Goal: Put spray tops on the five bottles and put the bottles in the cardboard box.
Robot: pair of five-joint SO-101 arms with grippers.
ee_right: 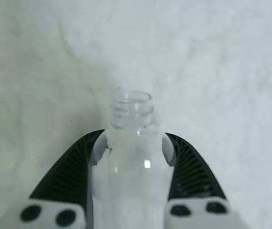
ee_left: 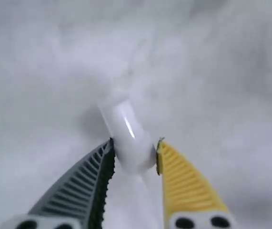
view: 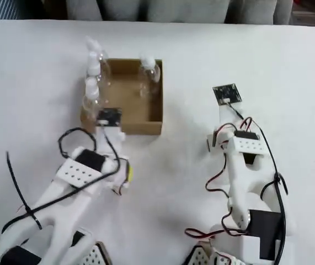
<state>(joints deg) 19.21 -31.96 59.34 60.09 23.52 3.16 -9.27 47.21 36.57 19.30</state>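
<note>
In the left wrist view my left gripper (ee_left: pixel 133 149) is shut on a white spray top (ee_left: pixel 125 123), pinched between the grey and yellow fingers over the white table. My right gripper (ee_right: pixel 134 138) is shut on a clear bottle (ee_right: pixel 131 109) whose threaded neck is bare and open. From above, the left gripper (view: pixel 123 175) hangs just in front of the cardboard box (view: pixel 146 128), and the right gripper (view: pixel 230 144) is off to the box's right. Four capped bottles stand in the box: three (view: pixel 94 63) (view: pixel 91 94) at its left side, one (view: pixel 149 70) at the far right corner.
White table (view: pixel 179 61) stretches around the box, with bare room between the two arms. Red and black cables trail from both arms near the front edge. Grey chair backs (view: pixel 174 8) line the far side.
</note>
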